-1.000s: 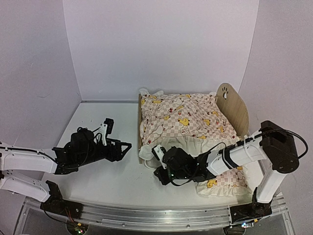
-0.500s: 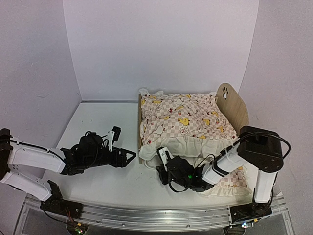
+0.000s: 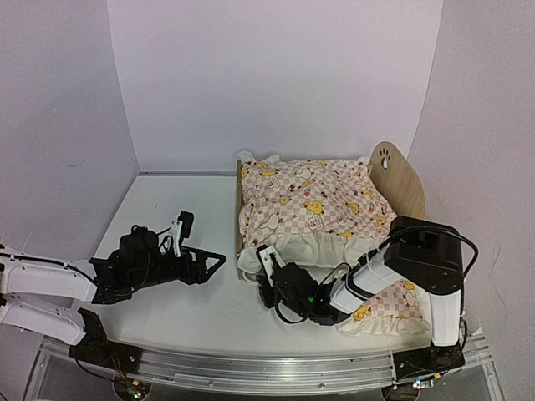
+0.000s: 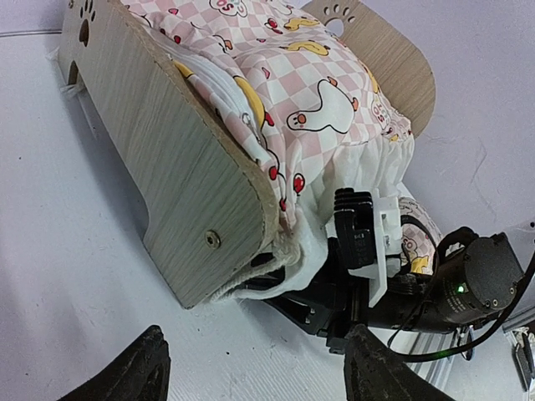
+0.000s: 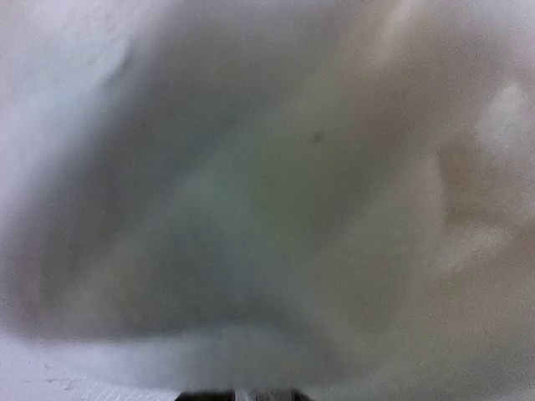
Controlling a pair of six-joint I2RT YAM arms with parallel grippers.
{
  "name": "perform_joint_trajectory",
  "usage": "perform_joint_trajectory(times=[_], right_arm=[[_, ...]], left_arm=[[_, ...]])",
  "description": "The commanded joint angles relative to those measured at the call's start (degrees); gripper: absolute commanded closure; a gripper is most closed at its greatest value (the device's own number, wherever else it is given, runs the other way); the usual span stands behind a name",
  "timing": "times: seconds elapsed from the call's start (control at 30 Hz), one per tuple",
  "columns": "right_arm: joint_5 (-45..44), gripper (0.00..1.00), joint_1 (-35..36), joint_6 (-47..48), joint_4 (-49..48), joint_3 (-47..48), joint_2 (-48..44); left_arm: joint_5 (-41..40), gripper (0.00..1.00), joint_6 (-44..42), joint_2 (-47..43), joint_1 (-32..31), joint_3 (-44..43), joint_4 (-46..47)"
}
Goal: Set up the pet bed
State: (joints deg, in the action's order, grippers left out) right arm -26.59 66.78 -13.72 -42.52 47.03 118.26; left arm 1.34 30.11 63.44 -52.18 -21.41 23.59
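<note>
Left gripper [image 3: 214, 260] is held well above the table [image 3: 167, 200], left of centre. Its jaws stand apart with nothing between them, pointing at the footboard. The pet bed [image 3: 404, 185] stands on the right half of the table, footboard toward the centre and headboard at far right. A quilt [image 3: 313, 200] covers it, its frill spilling over the near side. Right gripper [image 4: 333, 311] is pressed in at the near footboard corner, against the frill. Its jaws are part open, though its own camera shows mostly blur.
</note>
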Motion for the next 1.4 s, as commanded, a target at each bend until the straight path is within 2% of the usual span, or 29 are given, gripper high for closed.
perform_joint_trajectory(times=[0.0, 0.2, 0.63, 0.8, 0.93, 1.0, 1.2, 1.37], right_arm=[[-1.2, 0.75, -0.4, 0.3, -1.0, 0.2, -4.1], [-2.7, 0.76, -0.4, 0.9, -0.4, 6.4, 1.1], [-1.7, 0.76, -1.6, -1.1, 1.9, 9.9, 7.7], [-1.0, 0.73, -1.6, -2.1, 7.6, 12.3, 8.4], [-3.6, 0.83, -1.6, -4.5, 16.8, 13.8, 8.0], [-3.9, 0.84, -1.6, -4.9, 19.8, 14.1, 8.4], [-0.6, 0.8, -1.5, -4.3, 27.1, 18.0, 10.5], [-0.3, 0.91, -1.6, -4.0, 29.8, 21.0, 12.0]], left_arm=[[-0.7, 0.29, -0.1, -1.9, -0.1, 0.2, 2.8], [-0.5, 0.29, -0.3, -3.3, -0.1, 0.5, 2.7], [-0.8, 0.29, -0.8, -9.0, -0.1, 1.9, 2.2], [-0.8, 0.29, -1.0, -10.1, -0.2, 1.9, 1.8], [-0.8, 0.29, -1.1, -12.1, -0.1, 2.1, 0.7], [-2.5, 0.28, -1.2, -12.9, -0.1, 2.0, 0.3], [-2.5, 0.28, -2.0, -14.2, -0.1, 0.9, -1.3], [-2.9, 0.28, -2.2, -16.4, -0.1, 0.5, -2.7]])
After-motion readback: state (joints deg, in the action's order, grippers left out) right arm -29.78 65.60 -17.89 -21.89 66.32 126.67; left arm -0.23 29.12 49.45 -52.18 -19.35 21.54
